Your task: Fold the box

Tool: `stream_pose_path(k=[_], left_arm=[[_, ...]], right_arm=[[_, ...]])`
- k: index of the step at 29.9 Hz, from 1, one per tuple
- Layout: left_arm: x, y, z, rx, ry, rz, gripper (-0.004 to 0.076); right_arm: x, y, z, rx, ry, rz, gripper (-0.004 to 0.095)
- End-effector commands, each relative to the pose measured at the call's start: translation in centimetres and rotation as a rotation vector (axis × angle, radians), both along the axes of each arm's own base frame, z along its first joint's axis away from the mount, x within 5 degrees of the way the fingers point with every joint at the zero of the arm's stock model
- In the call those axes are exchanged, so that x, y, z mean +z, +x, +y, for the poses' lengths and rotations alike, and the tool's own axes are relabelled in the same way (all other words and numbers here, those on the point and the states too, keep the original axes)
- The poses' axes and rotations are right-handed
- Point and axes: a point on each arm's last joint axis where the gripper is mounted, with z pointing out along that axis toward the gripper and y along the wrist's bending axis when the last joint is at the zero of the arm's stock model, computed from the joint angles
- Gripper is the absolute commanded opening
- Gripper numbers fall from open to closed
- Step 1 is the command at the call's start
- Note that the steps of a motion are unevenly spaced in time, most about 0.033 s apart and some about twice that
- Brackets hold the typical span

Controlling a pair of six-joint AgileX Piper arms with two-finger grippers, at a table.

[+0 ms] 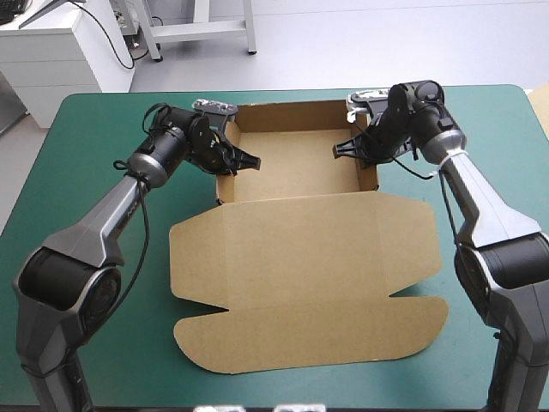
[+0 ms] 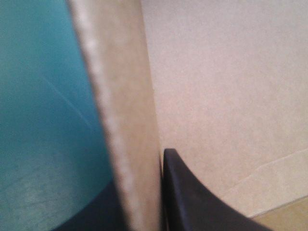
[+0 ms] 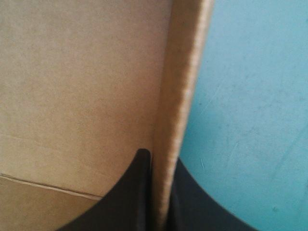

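The brown box stands as an open tray at the far middle of the table, with its lid lying flat toward the near edge. My left gripper is shut on the tray's left wall, one black finger inside and one outside. In the left wrist view that wall rises between the fingers of the left gripper. My right gripper is shut on the right wall. In the right wrist view this wall stands pinched in the right gripper.
Bare teal-green cover lies to the left and right of the box and along the near edge. A corner of more brown board shows at the table's right edge.
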Motion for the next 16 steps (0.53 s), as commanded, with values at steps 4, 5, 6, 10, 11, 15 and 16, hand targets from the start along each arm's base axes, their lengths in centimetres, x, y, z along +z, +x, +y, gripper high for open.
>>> stream_pose_path(k=[4,5,6,10,11,15,16], left_arm=[[0.3,0.0,-1.8,-0.07,-0.085,-0.006,0.0023],[-0.1,0.1,-1.9,-0.071,-0.078,0.01,0.0023],[-0.5,0.2,-1.9,-0.071,-0.075,0.026,0.0023],[-2.5,0.5,-2.1,-0.067,-0.051,0.1,0.0022],[-2.9,0.6,-2.1,-0.065,-0.046,0.108,0.0022],[-3.5,0.8,-2.3,-0.07,-0.04,0.124,0.0022],[-3.5,0.8,-2.2,-0.07,-0.038,0.124,0.0022]], right_arm=[[0.0,0.0,1.3,0.068,0.087,0.035,-0.0015],[-0.1,0.0,1.4,0.068,0.088,0.04,-0.0015],[-0.4,0.2,1.4,0.068,0.085,0.045,-0.0015],[-1.7,0.7,1.5,0.066,0.074,0.071,-0.0015],[-2.1,0.8,1.5,0.066,0.071,0.079,-0.0015],[-2.4,0.9,1.5,0.065,0.068,0.087,-0.0015],[-2.5,1.0,1.5,0.069,0.061,0.086,-0.0015]])
